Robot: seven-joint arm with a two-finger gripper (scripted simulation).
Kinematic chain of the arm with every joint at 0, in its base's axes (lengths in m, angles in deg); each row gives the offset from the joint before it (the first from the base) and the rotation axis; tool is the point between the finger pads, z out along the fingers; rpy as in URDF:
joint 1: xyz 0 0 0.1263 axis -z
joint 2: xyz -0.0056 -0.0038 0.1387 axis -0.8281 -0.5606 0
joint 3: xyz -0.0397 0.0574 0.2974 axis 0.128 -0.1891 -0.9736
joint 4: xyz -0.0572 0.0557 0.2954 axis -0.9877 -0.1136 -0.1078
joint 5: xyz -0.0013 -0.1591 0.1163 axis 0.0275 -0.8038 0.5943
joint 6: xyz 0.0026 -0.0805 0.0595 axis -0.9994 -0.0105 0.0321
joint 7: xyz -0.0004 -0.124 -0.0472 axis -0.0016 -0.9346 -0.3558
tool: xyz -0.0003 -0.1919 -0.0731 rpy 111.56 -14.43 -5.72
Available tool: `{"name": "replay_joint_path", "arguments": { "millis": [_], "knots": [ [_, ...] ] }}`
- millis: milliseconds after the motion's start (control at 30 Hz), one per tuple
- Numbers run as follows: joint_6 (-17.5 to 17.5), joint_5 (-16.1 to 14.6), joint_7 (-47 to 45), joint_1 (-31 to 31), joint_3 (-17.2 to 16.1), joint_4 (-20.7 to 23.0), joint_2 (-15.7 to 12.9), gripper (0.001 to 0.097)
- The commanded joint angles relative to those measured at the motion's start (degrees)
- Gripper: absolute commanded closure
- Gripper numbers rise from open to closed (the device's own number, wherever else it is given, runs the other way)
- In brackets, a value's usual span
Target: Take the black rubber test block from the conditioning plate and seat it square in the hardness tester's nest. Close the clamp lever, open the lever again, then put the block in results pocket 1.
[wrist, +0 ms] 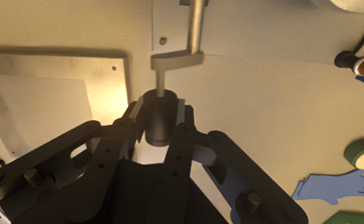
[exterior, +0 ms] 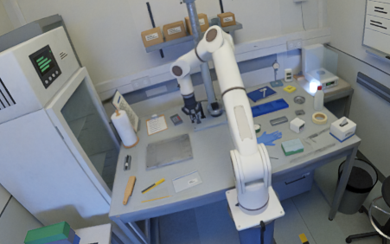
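Note:
The dark knob (wrist: 160, 118) at the end of the tester's clamp lever (wrist: 177, 61) sits between the fingers of my gripper (wrist: 160, 120), which is closed on it at the back of the bench beside the tester's column (exterior: 202, 65). The lever's bent metal arm runs from the knob up to a vertical shaft. The grey conditioning plate (exterior: 169, 150) lies on the bench toward the front, with nothing on it. The black rubber block and the nest are hidden from me. The blue results tray (exterior: 270, 107) lies to the right of the tester.
A blue tray (exterior: 261, 93) with a tool sits behind the results tray. A paper towel roll (exterior: 124, 128) and a clipboard (exterior: 156, 124) stand left of the tester. A blue glove (exterior: 268, 138), a green pad (exterior: 292, 146) and small boxes fill the right side.

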State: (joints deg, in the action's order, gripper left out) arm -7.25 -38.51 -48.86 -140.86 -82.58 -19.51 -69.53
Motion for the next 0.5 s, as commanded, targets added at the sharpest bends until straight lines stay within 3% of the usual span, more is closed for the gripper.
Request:
{"name": "replay_joint_path", "arguments": {
  "millis": [0,367,467],
  "knots": [
    [0.0,0.0,0.0,0.0,0.0,0.0,0.1,0.0676],
    [0.0,0.0,0.0,0.0,0.0,0.0,0.1,0.0456],
    [0.0,0.0,0.0,0.0,0.0,0.0,0.1,0.0451]
  ]
}}
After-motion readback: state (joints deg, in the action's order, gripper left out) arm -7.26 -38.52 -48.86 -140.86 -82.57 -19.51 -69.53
